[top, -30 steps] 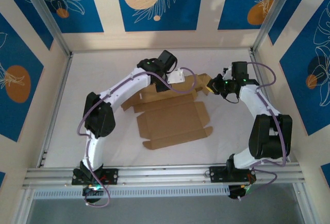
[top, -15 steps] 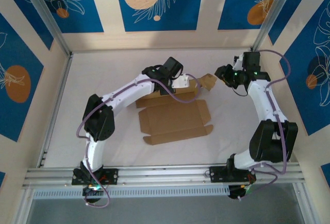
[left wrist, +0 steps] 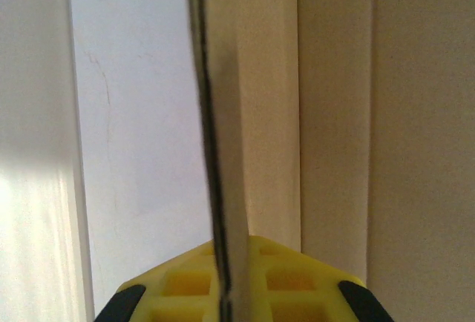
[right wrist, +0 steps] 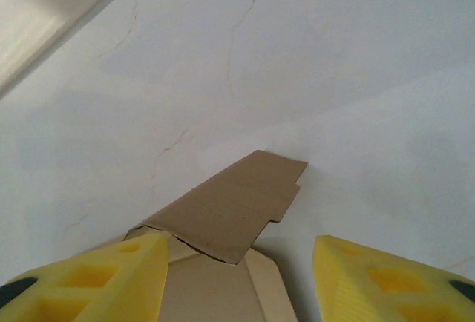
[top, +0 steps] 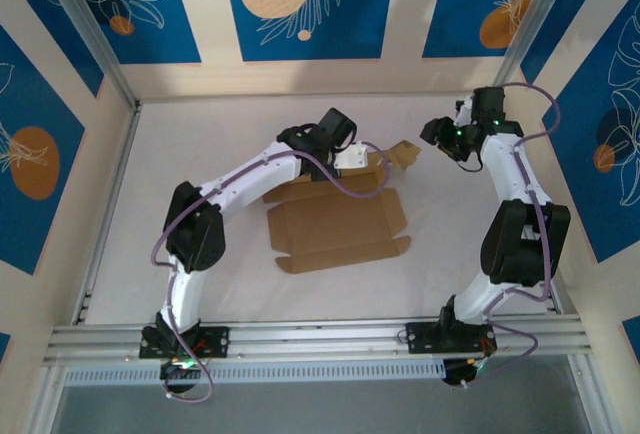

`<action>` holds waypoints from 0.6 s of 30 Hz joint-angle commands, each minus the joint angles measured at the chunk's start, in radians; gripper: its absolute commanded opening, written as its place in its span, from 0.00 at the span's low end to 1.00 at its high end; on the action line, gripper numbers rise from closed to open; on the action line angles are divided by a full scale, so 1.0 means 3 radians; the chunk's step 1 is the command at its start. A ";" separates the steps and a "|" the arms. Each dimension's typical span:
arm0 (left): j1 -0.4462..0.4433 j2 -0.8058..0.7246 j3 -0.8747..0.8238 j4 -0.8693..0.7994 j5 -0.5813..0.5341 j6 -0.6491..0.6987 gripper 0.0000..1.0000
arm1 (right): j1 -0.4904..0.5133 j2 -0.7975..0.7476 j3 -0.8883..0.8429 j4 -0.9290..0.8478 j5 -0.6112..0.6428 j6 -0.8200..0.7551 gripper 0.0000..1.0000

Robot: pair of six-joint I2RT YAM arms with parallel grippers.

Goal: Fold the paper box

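The paper box (top: 338,230) is a brown die-cut cardboard sheet, lying mostly flat in the middle of the table. Its rear panel is raised. My left gripper (top: 352,160) is shut on that panel. In the left wrist view the cardboard edge (left wrist: 223,114) runs upright between the yellow fingers (left wrist: 297,277) of the left gripper (left wrist: 228,292). A side flap (top: 405,154) sticks up at the box's back right corner. My right gripper (top: 436,134) hangs open just right of it, apart from it. In the right wrist view the flap (right wrist: 237,205) lies ahead of the open right gripper (right wrist: 239,281), between its two spread fingers.
The white table cover (top: 190,144) has free room left of the box and behind it. A metal rail (top: 320,338) runs along the near edge. Slanted frame posts (top: 105,194) and the patterned walls (top: 310,4) close in the sides and back.
My right gripper has opened, let go of the side flap and drawn back up and to the right. The left gripper, still shut on the rear panel, has shifted slightly right with the box.
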 commanded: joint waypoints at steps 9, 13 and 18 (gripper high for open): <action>0.0233 0.0293 0.0592 -0.0711 0.0459 0.0290 0.00 | 0.0442 -0.0138 -0.0202 0.0459 0.0033 -0.2149 0.56; 0.0273 0.0320 0.0592 -0.0716 0.0546 0.0343 0.00 | 0.0513 0.0062 -0.0189 0.0343 0.0225 -0.2238 0.57; 0.0345 0.0415 0.0698 -0.0790 0.0714 0.0378 0.00 | 0.0451 0.0011 -0.0408 0.0437 -0.0196 -0.2166 0.54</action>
